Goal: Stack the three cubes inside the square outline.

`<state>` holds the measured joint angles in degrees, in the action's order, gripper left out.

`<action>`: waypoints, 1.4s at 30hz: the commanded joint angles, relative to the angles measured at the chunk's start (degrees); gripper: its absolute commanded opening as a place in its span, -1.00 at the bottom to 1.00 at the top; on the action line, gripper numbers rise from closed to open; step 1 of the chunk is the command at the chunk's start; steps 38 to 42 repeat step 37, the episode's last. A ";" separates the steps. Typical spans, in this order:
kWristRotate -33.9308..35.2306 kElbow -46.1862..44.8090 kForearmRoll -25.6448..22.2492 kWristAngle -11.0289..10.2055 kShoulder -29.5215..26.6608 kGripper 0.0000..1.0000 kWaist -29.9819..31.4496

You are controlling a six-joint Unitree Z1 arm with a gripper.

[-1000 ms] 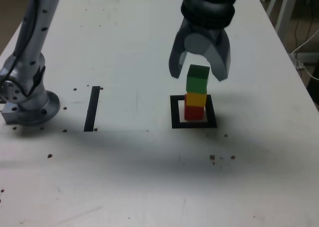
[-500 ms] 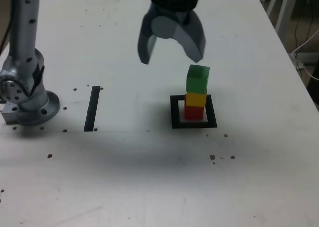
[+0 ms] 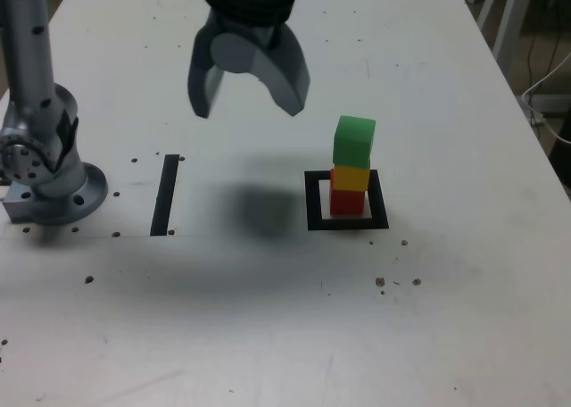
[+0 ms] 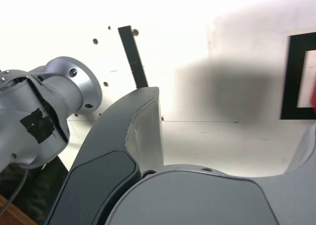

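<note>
Your white worktop [image 3: 268, 336] carries the arm's base [image 3: 49, 188] at the exterior view's left, a black strip [image 3: 165, 194] just right of it, and the square outline [image 3: 346, 201] further right. The red cube [image 3: 347, 200] sits inside that outline. Dark specks dot the near side.

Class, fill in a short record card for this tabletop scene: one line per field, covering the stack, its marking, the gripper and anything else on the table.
Stack order: red cube at the bottom, yellow cube in the middle, green cube on top
Stack location: inside the square outline
Top cube alignment: slightly offset from the yellow one
Gripper: open, empty, raised, toward the exterior view's left of the stack
Other marking: straight black strip
Arm base: at the exterior view's left edge
Surface: white table, speckled
</note>
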<state>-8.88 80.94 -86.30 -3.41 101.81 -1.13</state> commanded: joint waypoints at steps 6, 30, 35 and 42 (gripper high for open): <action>0.09 -8.10 3.41 1.25 -3.54 0.99 -0.71; 1.82 -28.75 16.95 2.54 -8.94 0.99 -0.92; 1.93 -30.54 18.08 2.73 -9.22 0.99 -1.45; 1.93 -31.24 18.59 2.78 -9.33 0.99 -1.76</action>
